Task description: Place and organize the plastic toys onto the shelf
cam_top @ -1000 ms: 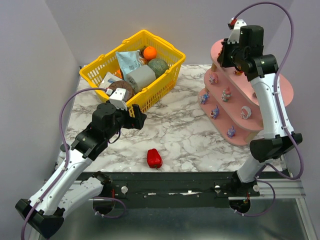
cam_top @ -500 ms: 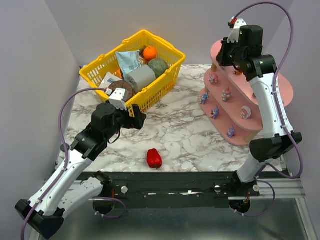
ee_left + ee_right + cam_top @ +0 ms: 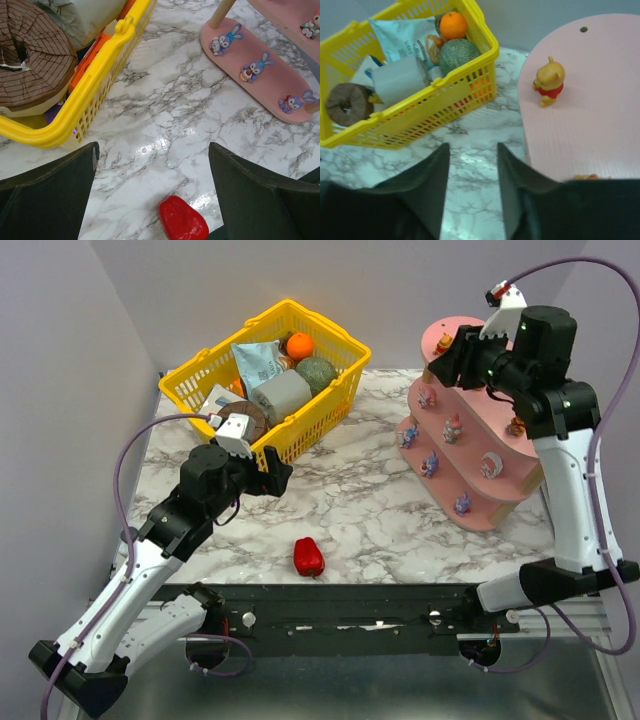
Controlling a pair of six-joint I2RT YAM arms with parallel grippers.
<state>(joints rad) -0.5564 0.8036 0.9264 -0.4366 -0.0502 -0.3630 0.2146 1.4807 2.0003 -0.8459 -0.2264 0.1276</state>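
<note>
1. The pink three-tier shelf (image 3: 497,505) stands on the right of the worktop (image 3: 350,490). Its oval boards run long from the far end towards your right arm's base. Your right tool is at the far end of the top board, while your left tool is well apart from the shelf, across the open marble.
2. The yellow basket (image 3: 300,315) of groceries lies just ahead and to the left of your left tool. It holds none of the toys.
3. Your right tool (image 3: 472,155) has its jaws parted with nothing between them. It hangs above the edge of the top board, with marble showing through the gap.
4. Your left tool (image 3: 152,165) is spread wide and empty, above the worktop.
5. The red pepper (image 3: 309,557) sits just below and near your left tool. It is not one of the toys, so leave it.
6. The bear figurine (image 3: 549,80), orange-brown with a red shirt, stands upright on the top board. It is ahead and to the right of your right fingertips and clear of them. It looks placed.
7. The purple bunny figurines (image 3: 252,67) sit in a row on the lowest board, ahead and to the right of your left tool. More small figures stand on the middle board.
8. No loose toy shows on the marble. If any toy needs tidying, your right arm is much the nearer.
</note>
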